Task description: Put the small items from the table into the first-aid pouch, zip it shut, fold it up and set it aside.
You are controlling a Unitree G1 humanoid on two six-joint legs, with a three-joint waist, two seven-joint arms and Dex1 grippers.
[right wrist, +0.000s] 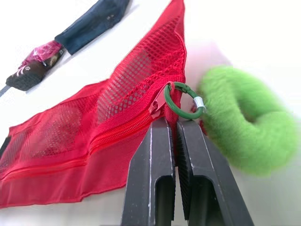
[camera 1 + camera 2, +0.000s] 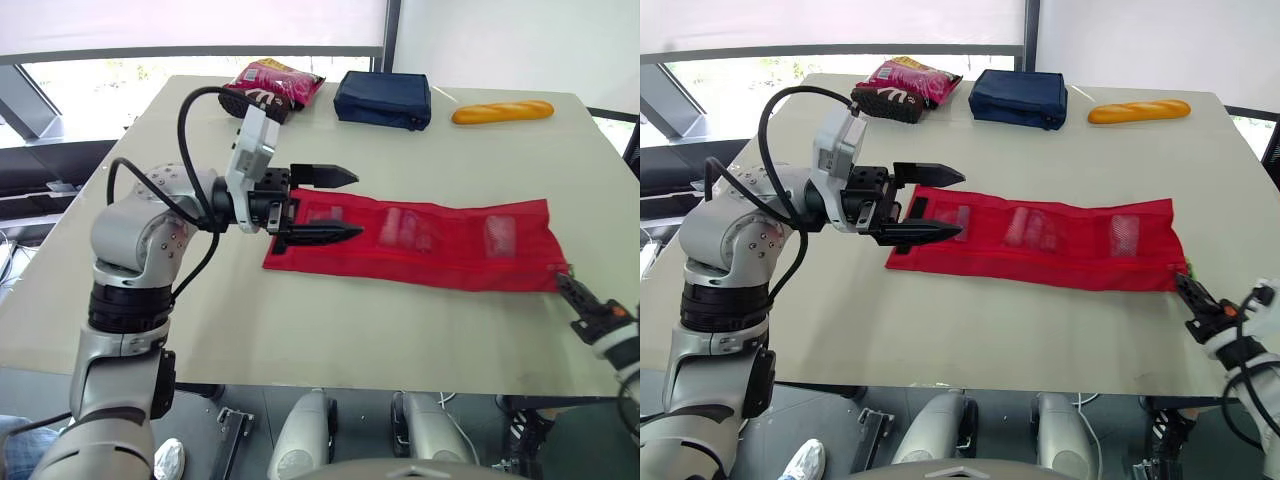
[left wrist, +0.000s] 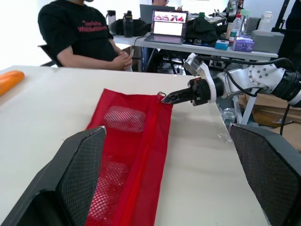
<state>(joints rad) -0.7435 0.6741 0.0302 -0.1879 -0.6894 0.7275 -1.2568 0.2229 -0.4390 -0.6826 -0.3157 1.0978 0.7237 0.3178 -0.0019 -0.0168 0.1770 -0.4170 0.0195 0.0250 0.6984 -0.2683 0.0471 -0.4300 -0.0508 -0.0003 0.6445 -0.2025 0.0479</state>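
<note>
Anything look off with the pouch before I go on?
Nothing stands out. The pouch lies flat on the table, nothing spilled; the right gripper pinches its fabric at one end, the left gripper hangs open over the other.

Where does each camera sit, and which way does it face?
Left eye view: head, facing down over the table; left hand open at the red pouch's one end, right hand at the other.
Right eye view: beside it, same scene.
Left wrist view: left wrist, looking between its fingers along the pouch to the right hand and a person.
Right wrist view: right wrist, low, looking along the pouch; fingers shut on the fabric.
Wrist views share the pouch, from opposite ends.
</note>
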